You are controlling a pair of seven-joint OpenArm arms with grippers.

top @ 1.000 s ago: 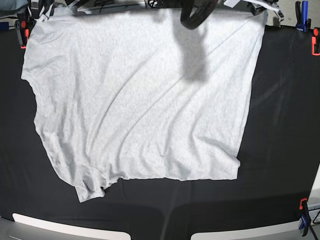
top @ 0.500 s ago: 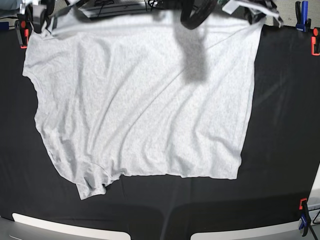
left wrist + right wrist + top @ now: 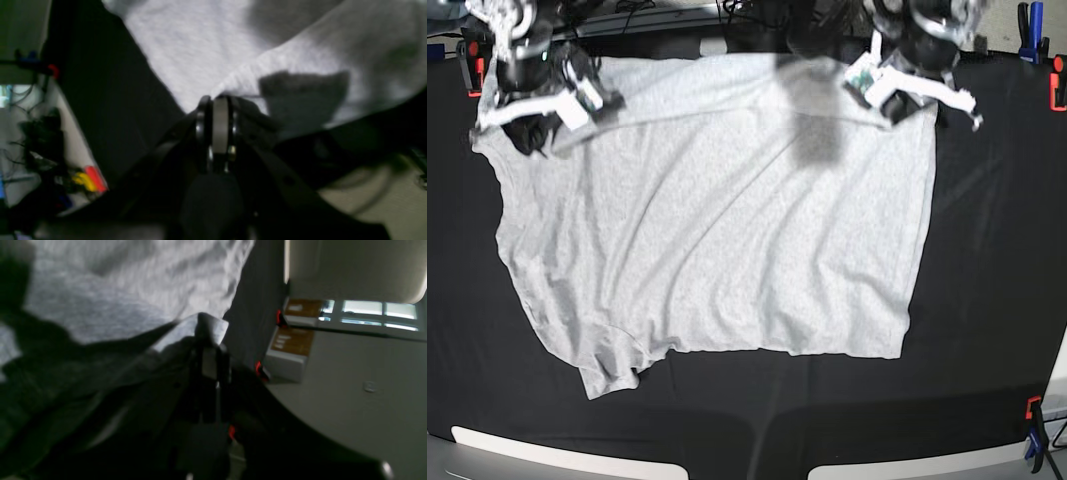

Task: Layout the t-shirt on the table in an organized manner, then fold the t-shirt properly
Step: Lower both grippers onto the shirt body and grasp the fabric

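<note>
Both arms reaching in from the far edge, left gripper (image 3: 215, 100) and right gripper (image 3: 208, 325) each with jaws clamped tight.

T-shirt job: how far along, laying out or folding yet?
Laying out is mostly done: the light-grey cotton t-shirt lies spread nearly flat on the black cloth-covered table, with some creases and a bunched sleeve at the lower corner. In hand: the left gripper and right gripper are each shut on a far-edge corner of the shirt. Left: finishing the fold now under way, then the later folds.
</note>
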